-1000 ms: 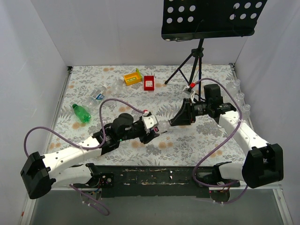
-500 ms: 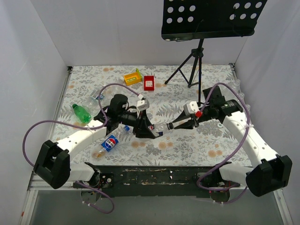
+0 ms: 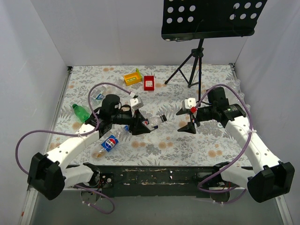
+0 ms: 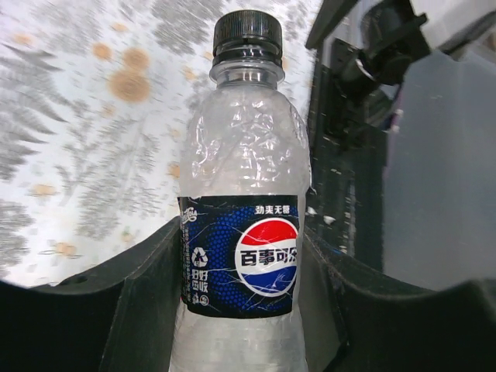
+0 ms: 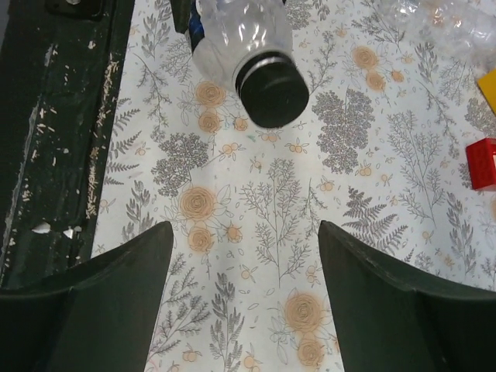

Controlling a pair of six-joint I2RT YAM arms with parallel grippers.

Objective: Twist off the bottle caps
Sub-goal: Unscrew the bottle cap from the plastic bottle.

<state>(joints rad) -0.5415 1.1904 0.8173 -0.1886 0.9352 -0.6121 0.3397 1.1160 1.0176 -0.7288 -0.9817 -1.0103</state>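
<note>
Black ribbed cap (image 5: 271, 89) tops the clear Pepsi bottle (image 4: 244, 232), held mid-frame in the top view over the bench (image 3: 187, 145). The left gripper (image 3: 142, 124) has its jaws clamped on the labelled body. The right gripper (image 3: 184, 121) has its jaws apart, just short of the cap. Thin plastic, likely light and crushable, so grip the cap's ribs. The bottle base is cut off, and I can't tell how loose the cap is.

The bottle (image 4: 244, 232) sits between the left gripper's (image 3: 146, 124) fingers over the middle of the table (image 3: 211, 140). Its cap (image 4: 247, 35) faces the right gripper (image 3: 183, 121), apart on its right. Behind lie one tray (image 3: 132, 77) and another tray (image 3: 149, 83) beside it. A second bottle (image 3: 110, 143) lies nearer, to the left.
</note>
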